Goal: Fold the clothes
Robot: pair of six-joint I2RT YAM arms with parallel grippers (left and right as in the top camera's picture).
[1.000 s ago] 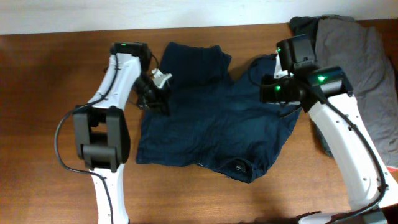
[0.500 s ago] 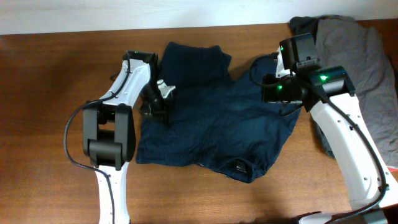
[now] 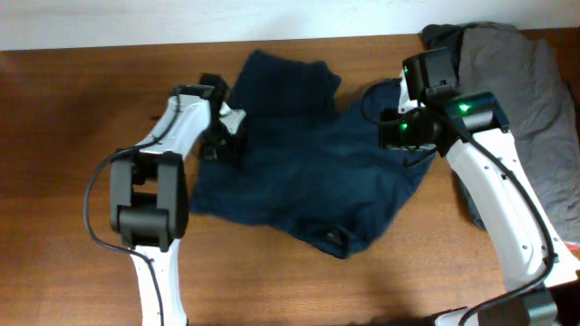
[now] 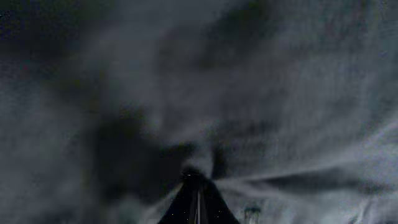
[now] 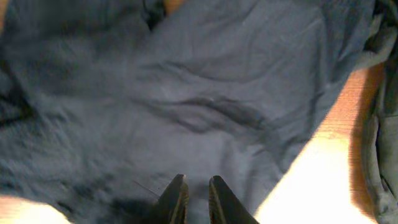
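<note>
The dark navy shorts (image 3: 308,172) lie spread and rumpled in the middle of the wooden table, with a small button (image 3: 333,237) near the front hem. My left gripper (image 3: 220,145) is at the shorts' left edge. In the left wrist view its fingers (image 4: 198,177) are shut on the navy fabric (image 4: 249,93), and folds radiate from the tips. My right gripper (image 3: 410,149) is above the shorts' right edge. In the right wrist view its fingers (image 5: 198,180) are nearly closed, with nothing in the narrow gap.
A pile of grey and charcoal garments (image 3: 507,72) lies at the back right, behind the right arm; its edge shows in the right wrist view (image 5: 382,124). Bare wooden table (image 3: 72,181) extends to the left and front. A white wall borders the far edge.
The left gripper has shifted slightly back and left with the fabric. The shorts' front hem has pulled back and inward, so the garment looks more bunched. The right arm has barely moved.
</note>
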